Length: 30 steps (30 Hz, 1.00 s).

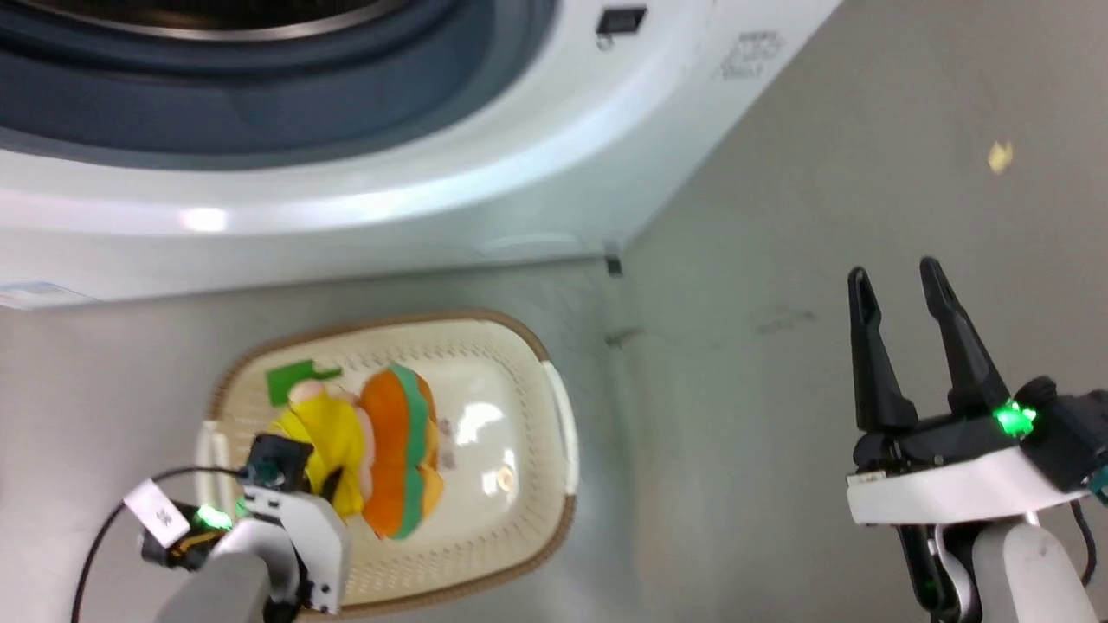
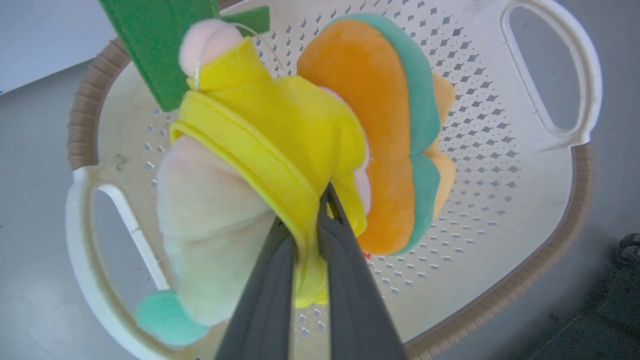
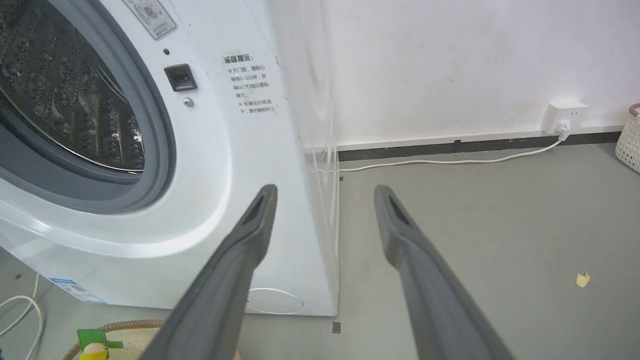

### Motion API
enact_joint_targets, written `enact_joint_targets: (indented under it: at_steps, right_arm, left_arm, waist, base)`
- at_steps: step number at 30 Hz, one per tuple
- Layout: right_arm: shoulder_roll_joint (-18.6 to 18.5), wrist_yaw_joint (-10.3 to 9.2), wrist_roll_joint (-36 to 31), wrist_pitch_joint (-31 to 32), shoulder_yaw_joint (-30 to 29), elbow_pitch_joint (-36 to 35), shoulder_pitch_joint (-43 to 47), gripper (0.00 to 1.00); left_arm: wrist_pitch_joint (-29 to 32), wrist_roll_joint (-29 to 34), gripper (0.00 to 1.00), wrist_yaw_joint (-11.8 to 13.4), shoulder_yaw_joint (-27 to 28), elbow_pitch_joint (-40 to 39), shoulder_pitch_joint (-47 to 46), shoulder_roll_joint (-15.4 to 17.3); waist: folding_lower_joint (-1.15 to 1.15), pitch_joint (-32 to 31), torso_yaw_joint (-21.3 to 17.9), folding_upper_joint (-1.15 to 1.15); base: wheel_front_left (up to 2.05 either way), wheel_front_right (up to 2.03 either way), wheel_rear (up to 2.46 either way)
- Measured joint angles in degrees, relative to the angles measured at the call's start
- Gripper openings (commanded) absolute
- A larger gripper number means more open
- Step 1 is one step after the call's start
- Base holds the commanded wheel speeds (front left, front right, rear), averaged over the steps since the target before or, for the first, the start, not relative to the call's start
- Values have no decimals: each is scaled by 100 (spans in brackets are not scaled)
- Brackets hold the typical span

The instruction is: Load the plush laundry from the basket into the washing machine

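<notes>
Overhead, from the head view, the cream perforated basket (image 1: 485, 322) is seen on the floor just before the white washing machine (image 1: 346, 199), and one soft toy is inside it: a pinkish-beige figure in a yellow garment (image 1: 333, 437) with its head in an orange burger (image 1: 398, 450). The right gripper (image 1: 894, 272) is held well apart from the basket, over bare floor, with its fingers parted and nothing between them. In the left wrist view, the left gripper (image 2: 306, 215) is shown nearly closed on a fold of the figure's yellow garment, with the burger on the figure's head just beyond the fingertips. Whether the figure is clear of the basket bottom cannot be told. The toy is judged light, soft, squashy and unbreakable. A pinch on loose cloth may let the body sag or swing, so a hold across the stuffed body would be firmer. In the right wrist view, the open port, grey gasket (image 3: 160, 150) and steel drum (image 3: 60, 100) are shown unobstructed.
</notes>
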Motion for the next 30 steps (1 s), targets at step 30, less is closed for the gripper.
enact_joint_targets:
  at_steps: [30]
  right_arm:
    - [0, 0, -204, 0, -160, 138, 630, 100]
  left_arm:
    - [-22, 1523, 0, 200, 3498, -6269, 2515, -708]
  waist:
    - [1, -1492, 891, 0]
  base:
    - [0, 0, 0]
